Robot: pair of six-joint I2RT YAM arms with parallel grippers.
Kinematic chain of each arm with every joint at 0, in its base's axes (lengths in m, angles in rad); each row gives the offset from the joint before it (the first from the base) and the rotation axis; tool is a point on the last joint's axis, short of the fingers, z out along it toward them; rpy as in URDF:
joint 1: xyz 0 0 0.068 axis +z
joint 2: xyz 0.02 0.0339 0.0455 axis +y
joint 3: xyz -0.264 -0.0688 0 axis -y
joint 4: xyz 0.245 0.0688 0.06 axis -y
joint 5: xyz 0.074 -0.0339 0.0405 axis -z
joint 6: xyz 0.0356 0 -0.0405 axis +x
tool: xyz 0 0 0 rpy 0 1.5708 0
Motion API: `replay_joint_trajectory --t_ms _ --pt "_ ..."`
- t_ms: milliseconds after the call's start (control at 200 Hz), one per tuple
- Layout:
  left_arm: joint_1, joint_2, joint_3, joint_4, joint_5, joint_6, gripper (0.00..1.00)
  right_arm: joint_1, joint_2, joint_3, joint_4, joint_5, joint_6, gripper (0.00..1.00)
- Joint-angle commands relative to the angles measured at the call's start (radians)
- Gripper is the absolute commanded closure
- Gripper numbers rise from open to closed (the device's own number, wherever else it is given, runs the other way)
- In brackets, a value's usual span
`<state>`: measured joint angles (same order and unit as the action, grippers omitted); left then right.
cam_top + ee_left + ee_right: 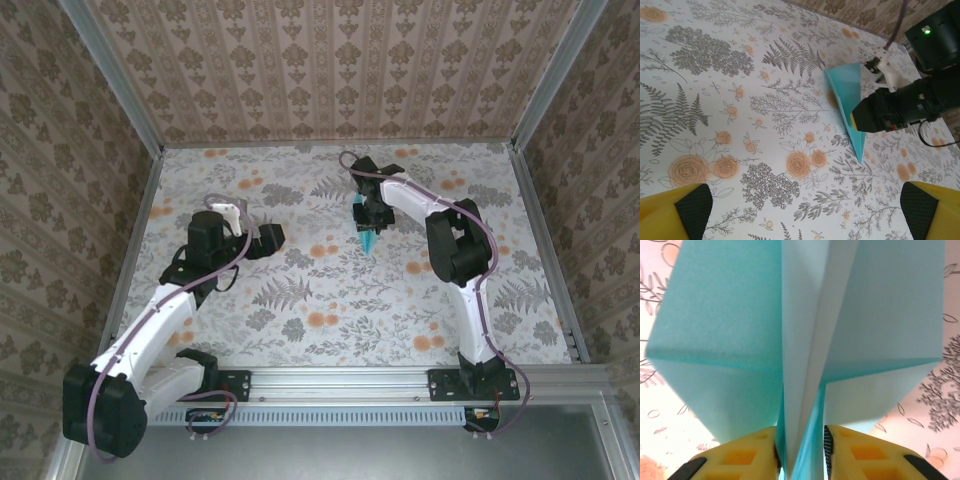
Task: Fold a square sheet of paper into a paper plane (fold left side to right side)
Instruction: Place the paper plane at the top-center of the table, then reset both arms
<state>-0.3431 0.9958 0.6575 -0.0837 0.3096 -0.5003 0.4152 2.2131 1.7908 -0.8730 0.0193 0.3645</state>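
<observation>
The paper plane [368,241] is a narrow turquoise dart with a centre crease, right of the table's middle, its tip pointing toward the near edge. In the left wrist view the paper plane [846,95] slants down to a sharp point close to the cloth. My right gripper [367,226] is at its wide end. In the right wrist view the plane's folded keel [800,390] stands between my right gripper's [801,452] yellow fingers [740,457]. The jaws stand a little apart and the layers splay loosely between the pads. My left gripper [277,237] is wide open to the plane's left, its fingertips [690,205] holding nothing.
A flower-and-fern patterned cloth [300,300] covers the table. Patterned walls with metal rails [545,230] close in the left, right and far sides. The right arm's black wrist [900,107] hangs over the plane's far edge.
</observation>
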Motion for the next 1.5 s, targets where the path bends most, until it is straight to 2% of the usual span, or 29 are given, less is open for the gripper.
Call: replay_joint_trajectory --t_ms 0,250,330,500,590,695,765,890,970,1120,1300,1495 --pt "0.026 0.002 0.041 -0.021 0.031 0.006 0.0 0.007 -0.105 0.002 -0.057 0.032 -0.011 0.66" --pt "0.104 -0.003 0.057 -0.014 0.053 0.009 0.0 0.011 -0.304 -0.124 -0.032 0.069 -0.002 0.59" --pt "0.13 -0.017 0.057 -0.013 0.019 0.014 0.0 0.01 -0.41 -0.21 0.02 0.099 -0.009 0.52" --pt "0.158 -0.074 0.024 0.031 -0.158 0.074 0.0 -0.009 -0.67 -0.46 0.211 0.146 -0.035 0.35" --pt "0.159 -0.122 -0.025 0.104 -0.271 0.129 0.0 -0.025 -0.788 -0.594 0.309 0.208 -0.056 0.21" --pt "0.158 -0.178 -0.087 0.188 -0.398 0.212 0.0 -0.053 -0.91 -0.716 0.399 0.281 -0.067 0.12" --pt "0.16 -0.204 -0.13 0.242 -0.455 0.282 0.0 -0.072 -0.975 -0.795 0.457 0.346 -0.068 0.01" --pt "0.162 -0.219 -0.183 0.261 -0.575 0.38 0.0 -0.128 -1.089 -0.96 0.608 0.42 -0.082 0.0" --pt "0.168 -0.197 -0.204 0.256 -0.594 0.438 0.0 -0.175 -1.144 -1.067 0.713 0.44 -0.105 0.0" --pt "0.185 -0.139 -0.222 0.252 -0.636 0.444 0.0 -0.255 -1.179 -1.232 0.896 0.463 -0.164 0.0" --pt "0.211 -0.06 -0.259 0.33 -0.613 0.451 0.0 -0.335 -1.141 -1.347 1.094 0.403 -0.189 0.0" --pt "0.227 0.026 -0.296 0.468 -0.53 0.484 0.0 -0.365 -1.022 -1.404 1.357 0.283 -0.213 0.0"
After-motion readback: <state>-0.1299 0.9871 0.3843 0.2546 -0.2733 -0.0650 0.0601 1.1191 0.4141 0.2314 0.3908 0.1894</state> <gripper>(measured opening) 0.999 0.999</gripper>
